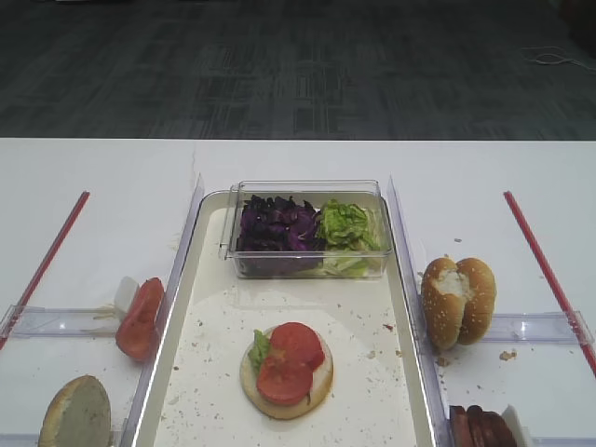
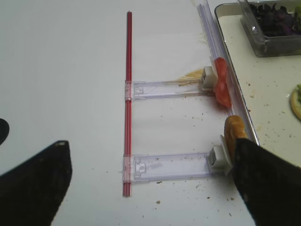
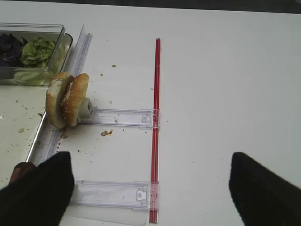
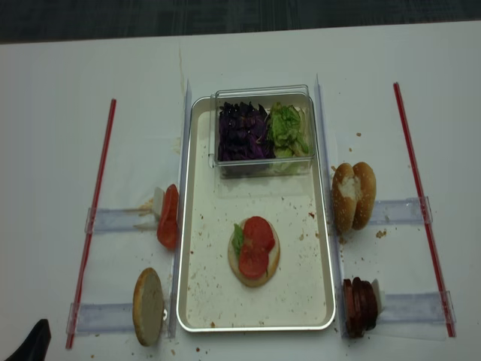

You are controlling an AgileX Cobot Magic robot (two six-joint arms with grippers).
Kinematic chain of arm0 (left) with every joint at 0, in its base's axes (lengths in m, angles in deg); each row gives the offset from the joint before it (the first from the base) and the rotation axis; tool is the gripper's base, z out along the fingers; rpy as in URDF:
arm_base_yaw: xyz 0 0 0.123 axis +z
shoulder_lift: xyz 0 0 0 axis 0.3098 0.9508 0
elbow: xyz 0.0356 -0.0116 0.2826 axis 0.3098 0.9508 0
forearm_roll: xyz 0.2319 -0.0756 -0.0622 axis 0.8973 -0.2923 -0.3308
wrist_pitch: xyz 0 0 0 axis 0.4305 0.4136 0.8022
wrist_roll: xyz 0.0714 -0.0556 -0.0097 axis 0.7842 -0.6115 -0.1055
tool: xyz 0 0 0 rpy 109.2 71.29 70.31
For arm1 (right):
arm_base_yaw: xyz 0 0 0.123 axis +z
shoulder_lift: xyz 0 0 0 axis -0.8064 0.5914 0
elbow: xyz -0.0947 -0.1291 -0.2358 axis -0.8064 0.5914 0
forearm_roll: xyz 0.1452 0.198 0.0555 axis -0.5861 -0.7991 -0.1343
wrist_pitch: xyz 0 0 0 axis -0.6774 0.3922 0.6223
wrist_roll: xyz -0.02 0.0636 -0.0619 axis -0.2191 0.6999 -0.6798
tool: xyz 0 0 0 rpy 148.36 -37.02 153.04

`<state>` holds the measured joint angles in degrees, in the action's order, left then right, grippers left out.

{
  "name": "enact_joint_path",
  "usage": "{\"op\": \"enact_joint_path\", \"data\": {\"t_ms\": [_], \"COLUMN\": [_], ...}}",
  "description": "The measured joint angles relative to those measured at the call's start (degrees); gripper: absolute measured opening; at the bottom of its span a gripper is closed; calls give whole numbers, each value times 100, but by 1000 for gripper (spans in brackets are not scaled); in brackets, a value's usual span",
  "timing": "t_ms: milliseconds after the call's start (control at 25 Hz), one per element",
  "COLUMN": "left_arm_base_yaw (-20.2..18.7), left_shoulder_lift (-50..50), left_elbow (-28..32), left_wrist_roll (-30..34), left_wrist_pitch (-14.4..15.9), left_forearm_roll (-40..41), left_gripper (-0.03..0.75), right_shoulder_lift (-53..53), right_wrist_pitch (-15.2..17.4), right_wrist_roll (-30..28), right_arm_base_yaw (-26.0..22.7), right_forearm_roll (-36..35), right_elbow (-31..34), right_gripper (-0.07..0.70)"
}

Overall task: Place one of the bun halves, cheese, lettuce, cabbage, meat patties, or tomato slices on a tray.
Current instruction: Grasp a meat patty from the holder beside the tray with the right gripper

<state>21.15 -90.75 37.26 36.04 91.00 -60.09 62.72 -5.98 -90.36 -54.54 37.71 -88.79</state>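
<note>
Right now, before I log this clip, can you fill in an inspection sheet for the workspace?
Surface: white table, crumbs beside the tray.
Job's things: bun base on tray with lettuce piece and two tomato slices; spare tomato slices and one bun half on left racks; bun halves and meat patties on right racks.
Clutter: clear box holding cabbage and lettuce, standing on tray; red strips; clear racks.
Grippers: right gripper open, empty; left gripper open, empty.
Cables: one on far floor.
Surroundings: dark carpet.
</note>
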Motion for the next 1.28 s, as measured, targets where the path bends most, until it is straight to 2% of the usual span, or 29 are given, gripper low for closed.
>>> {"op": "enact_joint_path", "data": {"t_ms": [600, 840, 1040, 1280], "left_arm_base_yaw": [0, 0, 0, 0], "left_shoulder_lift": [0, 0, 0, 0], "left_elbow": [0, 0, 0, 0], "left_wrist_roll": [0, 0, 0, 0], "left_wrist_pitch": [0, 0, 0, 0], "left_forearm_roll": [0, 0, 0, 0], "left_gripper": [670, 670, 670, 670], "right_shoulder_lift": [135, 1587, 3253, 4876], "right_wrist_pitch": [-10, 34, 9, -273], "right_wrist_roll": [0, 0, 99, 234], "right_arm_base_yaw": [0, 0, 0, 0], "right_forearm_roll": [0, 0, -10, -10], "right_elbow": [0, -11, -11, -11], "right_gripper": [692, 693, 693, 693]}}
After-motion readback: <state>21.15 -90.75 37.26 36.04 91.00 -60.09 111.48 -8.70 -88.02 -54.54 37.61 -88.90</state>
